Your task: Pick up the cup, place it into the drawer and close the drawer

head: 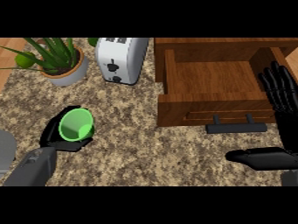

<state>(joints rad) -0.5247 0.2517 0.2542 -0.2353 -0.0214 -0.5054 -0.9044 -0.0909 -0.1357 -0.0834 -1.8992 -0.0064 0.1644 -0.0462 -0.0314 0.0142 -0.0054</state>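
One green cup (77, 125) sits on the counter (151, 148), left of the drawer (209, 83) and well apart from it, with the left hand (59, 131) curled round it. The pick-up step looks to be in hand: the cup is grasped but not yet lifted. Next, it calls for a lift and a carry rightward over the drawer's front wall. The right hand (286, 118) rests open, fingers straight, by the drawer's right side. The left hand's fingers are mostly hidden behind the cup. The drawer stands pulled out, its handle (236, 127) toward the robot.
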